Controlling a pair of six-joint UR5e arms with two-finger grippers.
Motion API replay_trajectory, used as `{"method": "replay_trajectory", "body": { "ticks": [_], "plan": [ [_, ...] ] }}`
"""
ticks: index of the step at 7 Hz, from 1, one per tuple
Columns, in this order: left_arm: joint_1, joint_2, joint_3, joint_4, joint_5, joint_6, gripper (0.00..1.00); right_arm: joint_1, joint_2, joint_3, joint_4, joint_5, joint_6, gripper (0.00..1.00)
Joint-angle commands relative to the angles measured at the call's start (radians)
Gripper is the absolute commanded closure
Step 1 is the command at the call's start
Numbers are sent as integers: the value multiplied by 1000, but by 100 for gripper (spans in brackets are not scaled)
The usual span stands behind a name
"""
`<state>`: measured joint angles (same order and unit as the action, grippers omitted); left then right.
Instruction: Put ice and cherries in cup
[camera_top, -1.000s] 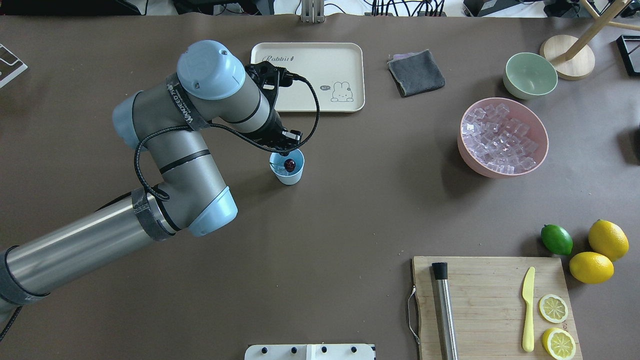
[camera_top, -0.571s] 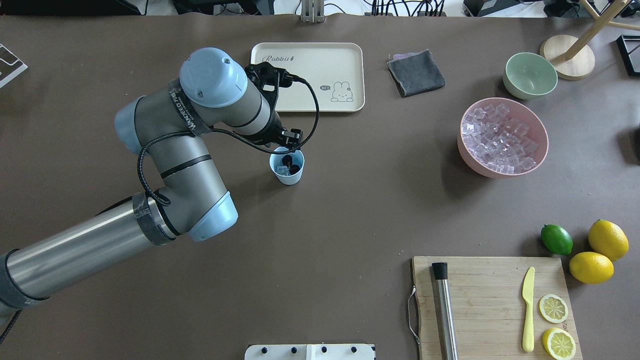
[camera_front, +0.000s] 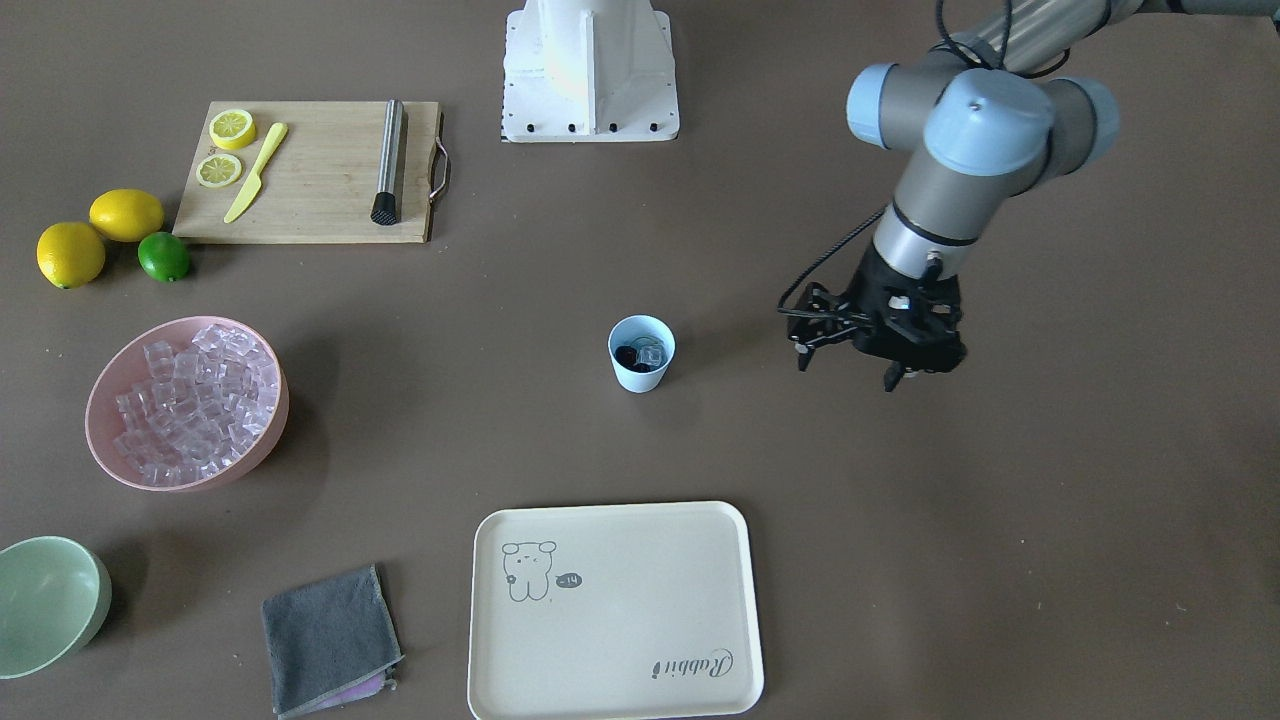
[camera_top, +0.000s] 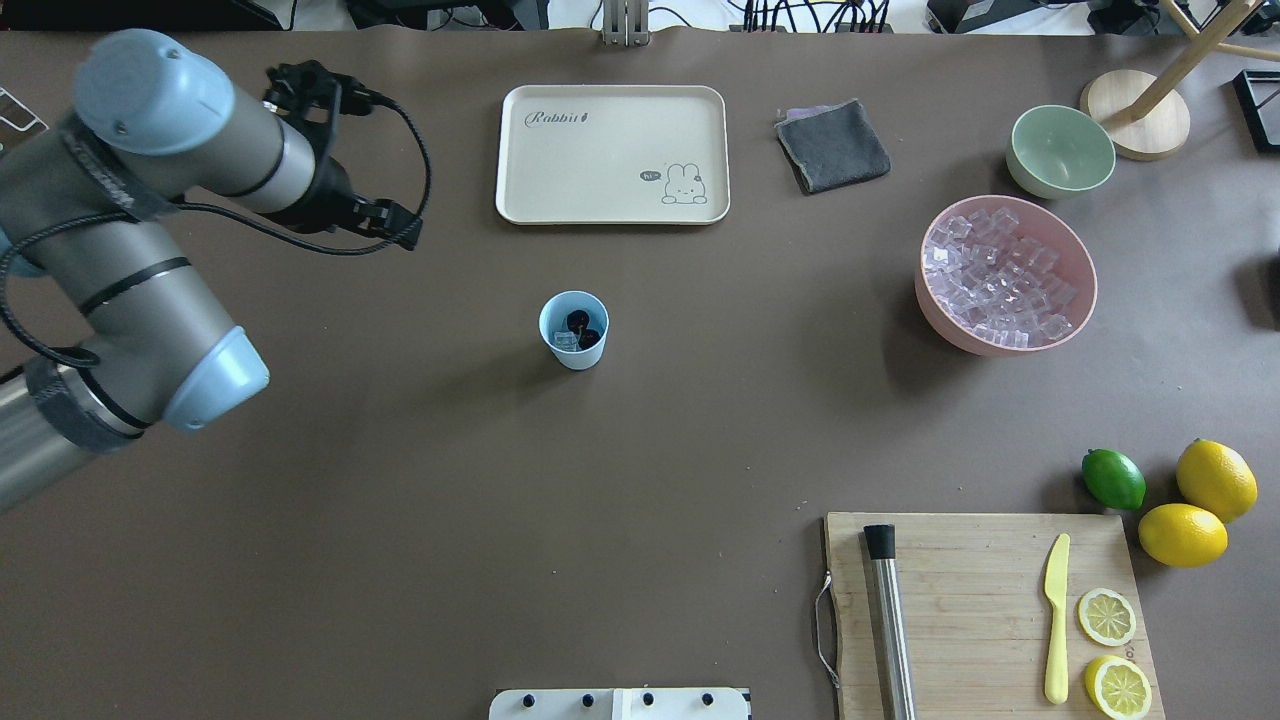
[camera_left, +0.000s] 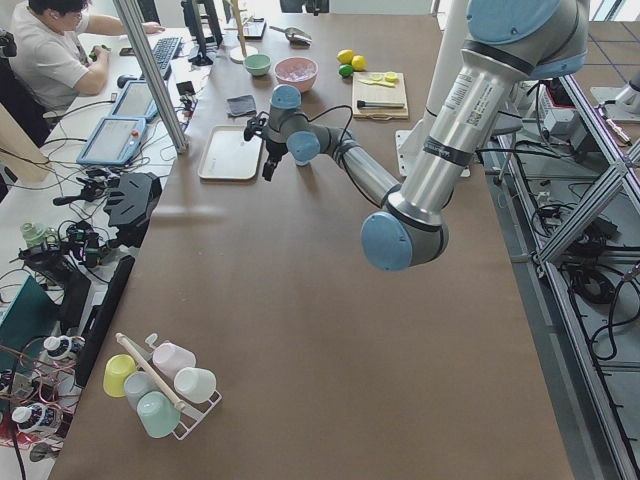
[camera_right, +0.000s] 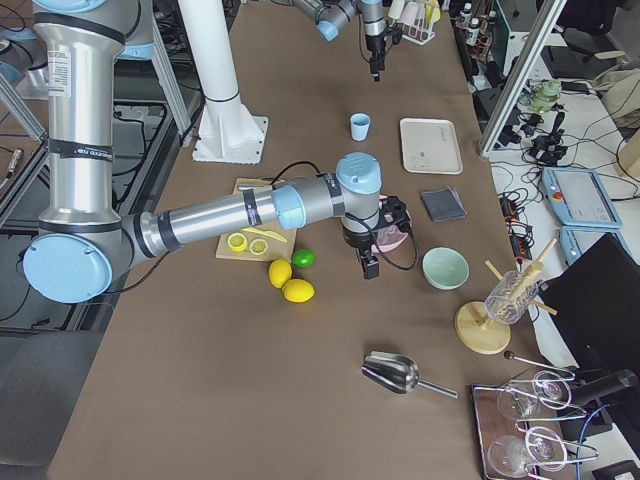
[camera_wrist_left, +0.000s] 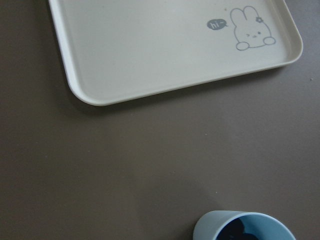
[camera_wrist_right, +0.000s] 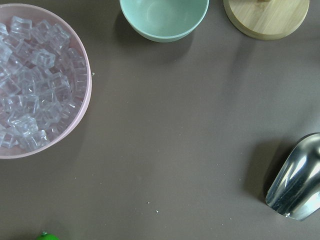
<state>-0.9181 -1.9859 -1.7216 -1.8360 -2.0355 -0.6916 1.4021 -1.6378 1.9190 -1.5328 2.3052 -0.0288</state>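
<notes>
The pale blue cup (camera_top: 573, 345) stands alone mid-table, also in the front-facing view (camera_front: 640, 377). Inside it lie the dark cherries (camera_top: 580, 322) and a clear ice cube (camera_top: 565, 341). The cup's rim (camera_wrist_left: 235, 220) shows at the bottom of the left wrist view. My left gripper (camera_top: 398, 225) is open and empty, hanging well to the cup's left (camera_front: 845, 370). More ice (camera_top: 1000, 280) fills the pink bowl (camera_top: 1086, 300) at the right. My right gripper (camera_right: 368, 268) shows only in the exterior right view, beside that bowl; it is open.
A cream tray (camera_top: 612, 150) lies behind the cup. A grey cloth (camera_top: 832, 145) and a mint-green bowl (camera_top: 1060, 150) are at the back right. A cutting board (camera_top: 990, 610), a lime (camera_top: 1113, 478) and lemons are at the front right. A metal scoop (camera_wrist_right: 297, 185) lies beyond the bowls.
My left gripper was right over the cup with the cherries; the cherries now lie in the cup. The arm has swung away to the left and back, empty.
</notes>
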Motion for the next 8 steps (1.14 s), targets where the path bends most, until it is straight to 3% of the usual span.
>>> {"method": "replay_trajectory", "body": {
  "ticks": [1, 4, 5, 8],
  "plan": [
    [-332, 207, 9, 4, -211, 397, 2, 0, 10, -9, 0, -1, -3, 2],
    [-644, 427, 65, 3, -368, 743, 2, 23, 57, -20, 0, 2, -3, 1],
    [-710, 505, 50, -5, -420, 773, 2, 23, 81, -24, 0, 3, -8, 1],
    [-723, 529, 48, 3, -371, 773, 2, 23, 87, -80, 0, -3, -8, 1]
  ]
}}
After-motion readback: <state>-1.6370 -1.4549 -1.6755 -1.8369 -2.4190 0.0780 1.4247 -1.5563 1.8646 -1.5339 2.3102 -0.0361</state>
